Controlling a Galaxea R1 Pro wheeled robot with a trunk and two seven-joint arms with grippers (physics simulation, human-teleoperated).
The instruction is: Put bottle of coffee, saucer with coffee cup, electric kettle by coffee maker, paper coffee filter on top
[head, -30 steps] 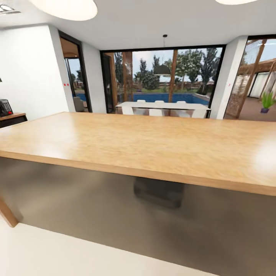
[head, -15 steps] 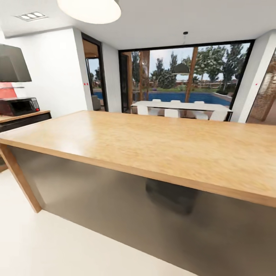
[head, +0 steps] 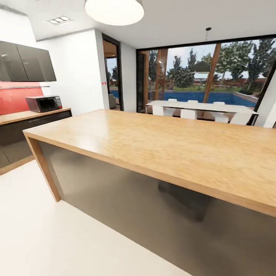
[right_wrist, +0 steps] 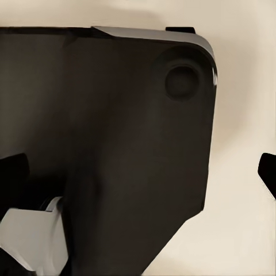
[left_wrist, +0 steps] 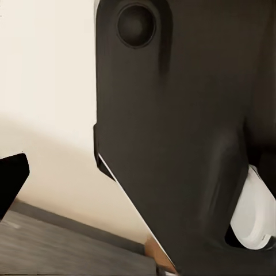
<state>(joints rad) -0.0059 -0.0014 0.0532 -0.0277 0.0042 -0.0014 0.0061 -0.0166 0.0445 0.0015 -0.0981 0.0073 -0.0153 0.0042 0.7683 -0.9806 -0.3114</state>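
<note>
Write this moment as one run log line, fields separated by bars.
phase: in transit | ahead: wooden island | far left: microwave on side counter | task items: none visible

- Home kitchen, open-plan, rendered.
- Near: big wooden island top [head: 161, 142] on a dark grey base, pale floor [head: 50, 237].
- Far left: microwave [head: 44, 103] on a wood-topped counter [head: 23, 115], red backsplash [head: 15, 97], dark wall cabinets [head: 25, 63] above.
- Far right: white dining table [head: 199, 107] with white chairs, glass wall looking onto a pool [head: 180, 96] and trees.
- Round ceiling lamp [head: 114, 10] overhead.
</note>
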